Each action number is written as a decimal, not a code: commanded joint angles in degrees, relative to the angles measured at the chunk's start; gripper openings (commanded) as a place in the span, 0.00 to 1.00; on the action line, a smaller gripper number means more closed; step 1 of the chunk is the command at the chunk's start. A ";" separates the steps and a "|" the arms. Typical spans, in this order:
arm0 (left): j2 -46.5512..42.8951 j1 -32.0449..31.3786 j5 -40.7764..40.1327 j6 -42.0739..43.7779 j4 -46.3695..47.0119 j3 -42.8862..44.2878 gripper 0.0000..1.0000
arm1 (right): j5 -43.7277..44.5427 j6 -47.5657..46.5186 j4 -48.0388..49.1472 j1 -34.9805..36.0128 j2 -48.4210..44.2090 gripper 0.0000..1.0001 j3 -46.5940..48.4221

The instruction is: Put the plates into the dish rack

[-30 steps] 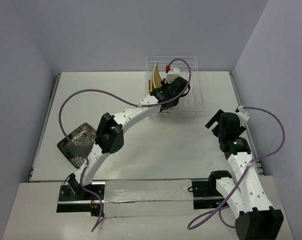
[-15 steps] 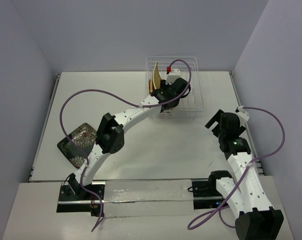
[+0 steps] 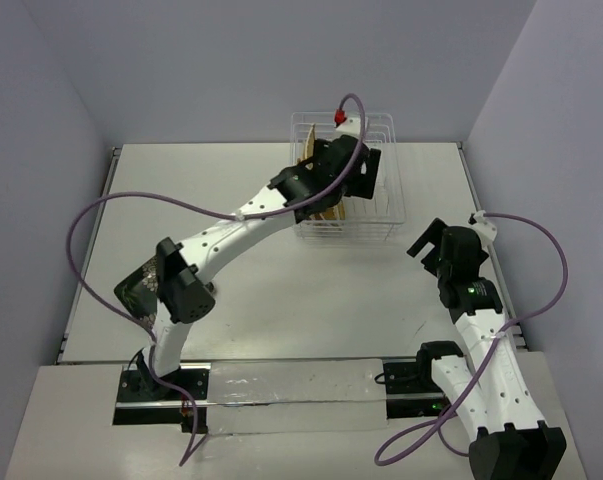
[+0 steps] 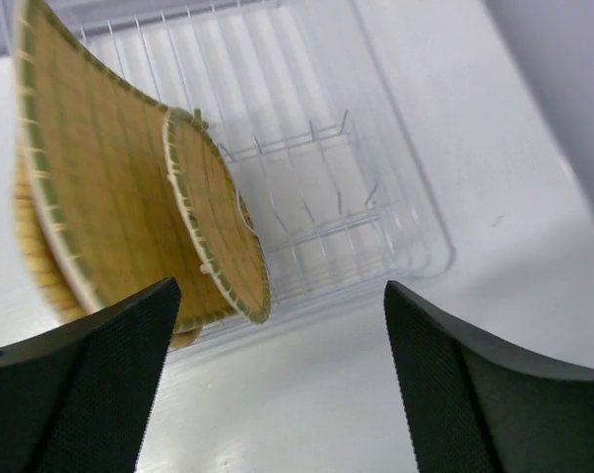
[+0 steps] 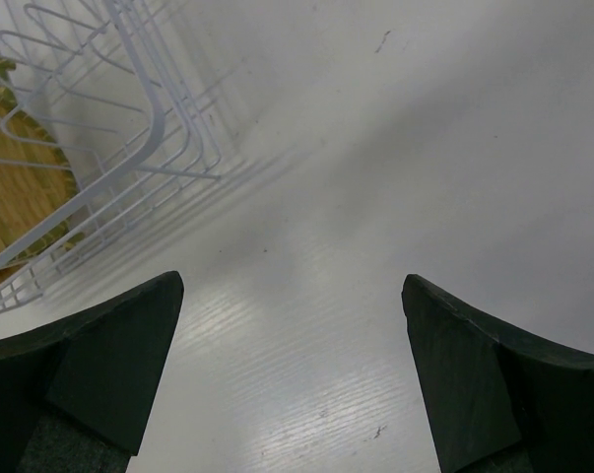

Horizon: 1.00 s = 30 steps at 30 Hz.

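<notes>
Several woven bamboo plates [image 4: 109, 187] stand in the white wire dish rack [image 4: 326, 212], so with my left pincer [image 4: 280, 286] spread empty I should rise straight, brushing none.

I see a white wire rack [image 4: 316, 187] holding woven straw-yellow plates [image 4: 99, 187] with a checked weave and green-flecked rims. At the left of the overhead view, a black plate [image 3: 133, 288] shows a pale floral pattern. The tabletop [image 3: 281, 290] is off-white. Both arms [image 3: 231, 225] are white with black joints and purple cables [image 3: 111, 205]. The jaws are matte black.
</notes>
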 commanded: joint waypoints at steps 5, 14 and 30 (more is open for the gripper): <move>-22.23 5.48 0.89 -6.36 -4.19 -10.43 0.99 | -8.23 -3.88 5.30 -0.29 -2.51 1.00 -0.33; -48.56 34.64 3.50 -34.75 -11.33 -48.87 0.99 | -22.18 -6.69 11.10 1.57 -7.54 1.00 -1.54; -72.19 79.67 10.57 -42.82 -17.06 -85.08 0.99 | -21.65 -10.66 22.94 35.23 16.76 1.00 10.71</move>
